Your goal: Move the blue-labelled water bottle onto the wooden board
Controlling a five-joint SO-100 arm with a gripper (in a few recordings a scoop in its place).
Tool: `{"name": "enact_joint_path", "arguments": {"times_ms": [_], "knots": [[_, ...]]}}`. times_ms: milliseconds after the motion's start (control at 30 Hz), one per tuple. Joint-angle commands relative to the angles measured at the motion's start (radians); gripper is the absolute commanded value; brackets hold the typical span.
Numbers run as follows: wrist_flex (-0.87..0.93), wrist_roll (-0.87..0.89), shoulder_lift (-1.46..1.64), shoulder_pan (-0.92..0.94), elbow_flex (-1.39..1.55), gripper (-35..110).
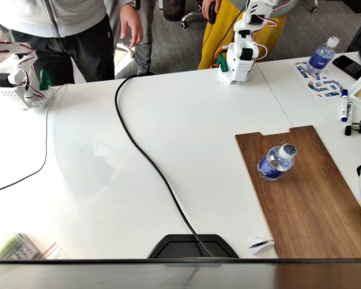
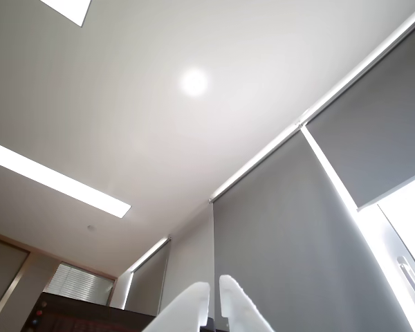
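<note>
Place: an office | Why: big white table [image 1: 168, 150], grey carpet floor [image 1: 174, 42], chair wheels [image 1: 192, 21], marker pens [image 1: 344, 103], long ceiling lights [image 2: 55, 181], grey window blinds [image 2: 290, 235], people standing by [image 1: 60, 30]

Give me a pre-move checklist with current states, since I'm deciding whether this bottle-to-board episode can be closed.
1. Blue-labelled water bottle on the wooden board: ok.
2. Bottle upright: ok, it looks to be standing.
3. Bottle away from board edges: ok.
4. Gripper holding nothing: ok, the wrist view shows the fingers close together with nothing between them.
5. Gripper away from the bottle: ok, it points at the ceiling.
6. Black cable off the board: ok.
</note>
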Motion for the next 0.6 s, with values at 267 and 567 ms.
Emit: {"name": "enact_joint_path", "arguments": {"times_ms": [267,567], "knots": [[-0.321,-0.048,0.021,0.005,0.256,0],[-0.39,-0.098,0.02,-0.069,0.353,0]]}}
